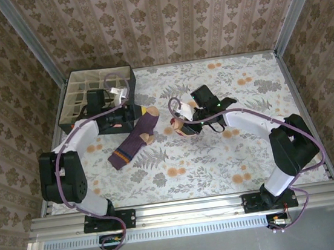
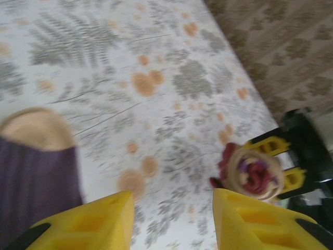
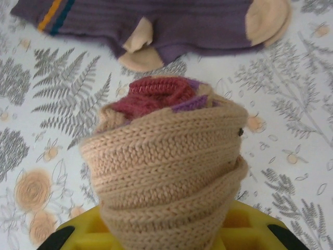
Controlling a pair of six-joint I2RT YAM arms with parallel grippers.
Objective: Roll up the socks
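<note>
Clamping rolled peach knit sock: right gripper, jaws narrow; left gripper, jaws apart, empty; risk: sock may unwind if released loosely

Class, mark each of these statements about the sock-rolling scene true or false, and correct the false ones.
1. The purple sock lies flat and unrolled on the table. True.
2. The left gripper is clamped on the purple sock. False: its jaws stand open with nothing between them, and the sock's toe is beside it.
3. The right gripper holds a rolled peach sock. True.
4. The rolled peach sock sits in the dark box. False: the right gripper holds it apart from the box.
</note>
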